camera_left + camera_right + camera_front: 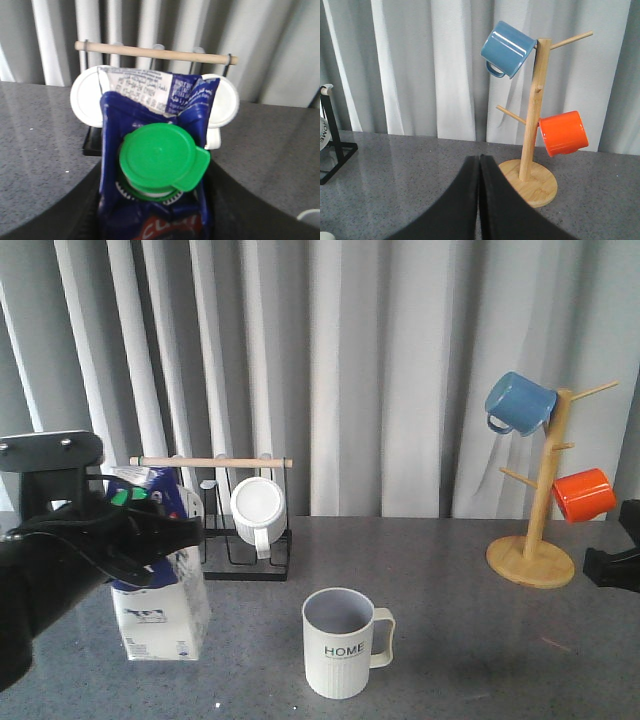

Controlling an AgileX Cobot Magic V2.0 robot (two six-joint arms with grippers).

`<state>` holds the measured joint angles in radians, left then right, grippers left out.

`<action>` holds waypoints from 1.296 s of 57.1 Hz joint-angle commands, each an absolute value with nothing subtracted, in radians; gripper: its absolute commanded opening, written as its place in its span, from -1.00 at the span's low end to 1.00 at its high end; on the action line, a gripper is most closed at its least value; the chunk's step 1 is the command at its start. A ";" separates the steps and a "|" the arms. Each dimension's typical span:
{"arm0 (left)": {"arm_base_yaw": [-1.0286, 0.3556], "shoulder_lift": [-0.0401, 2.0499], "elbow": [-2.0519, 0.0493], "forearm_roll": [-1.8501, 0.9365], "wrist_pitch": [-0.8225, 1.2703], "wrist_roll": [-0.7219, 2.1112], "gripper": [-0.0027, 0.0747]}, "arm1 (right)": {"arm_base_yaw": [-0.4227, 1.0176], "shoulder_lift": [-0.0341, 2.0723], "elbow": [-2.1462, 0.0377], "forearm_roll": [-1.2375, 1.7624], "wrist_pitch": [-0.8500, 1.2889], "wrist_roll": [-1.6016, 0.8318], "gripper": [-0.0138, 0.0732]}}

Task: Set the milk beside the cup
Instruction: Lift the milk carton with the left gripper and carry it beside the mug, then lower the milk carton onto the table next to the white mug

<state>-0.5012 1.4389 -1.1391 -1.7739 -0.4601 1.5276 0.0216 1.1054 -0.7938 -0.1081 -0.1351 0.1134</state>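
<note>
The milk [165, 612] is a blue-and-white carton with a green cap [160, 160], held in the air above the front left of the table, slightly tilted. My left gripper [150, 532] is shut on its upper part; in the left wrist view the fingers [75, 205] press both sides of the carton [150, 115]. The cup [340, 645], a ribbed pale mug marked "HOME", stands at the front centre, a hand's width right of the milk, handle to the right. My right gripper [479, 165] is shut and empty, well above the table at the right edge [612, 568].
A black wire rack [245, 550] with a wooden bar and a white mug [258, 508] stands just behind the milk. A wooden mug tree [540, 530] at the back right holds a blue mug [520, 403] and an orange mug [583, 494]. A curtain hangs behind.
</note>
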 commanded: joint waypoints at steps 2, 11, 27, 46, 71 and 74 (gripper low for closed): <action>-0.556 1.448 -1.208 -1.794 -0.494 1.534 -0.37 | 0.018 1.093 -0.826 -0.108 -0.208 0.110 -0.70; -0.602 1.498 -1.246 -1.794 -0.521 1.533 -0.37 | 0.018 1.093 -0.826 -0.108 -0.208 0.110 -0.70; -0.632 1.577 -1.296 -1.794 -0.450 1.530 -0.37 | 0.018 1.093 -0.826 -0.108 -0.207 0.110 -0.70; -0.642 1.639 -1.300 -1.791 -0.439 1.522 -0.37 | 0.018 1.093 -0.826 -0.108 -0.207 0.110 -0.70; -0.642 1.676 -1.311 -1.795 -0.442 1.456 -0.37 | 0.018 1.093 -0.826 -0.108 -0.207 0.110 -0.70; -0.642 1.678 -1.311 -1.795 -0.459 1.415 -0.37 | 0.018 1.093 -0.826 -0.108 -0.207 0.110 -0.70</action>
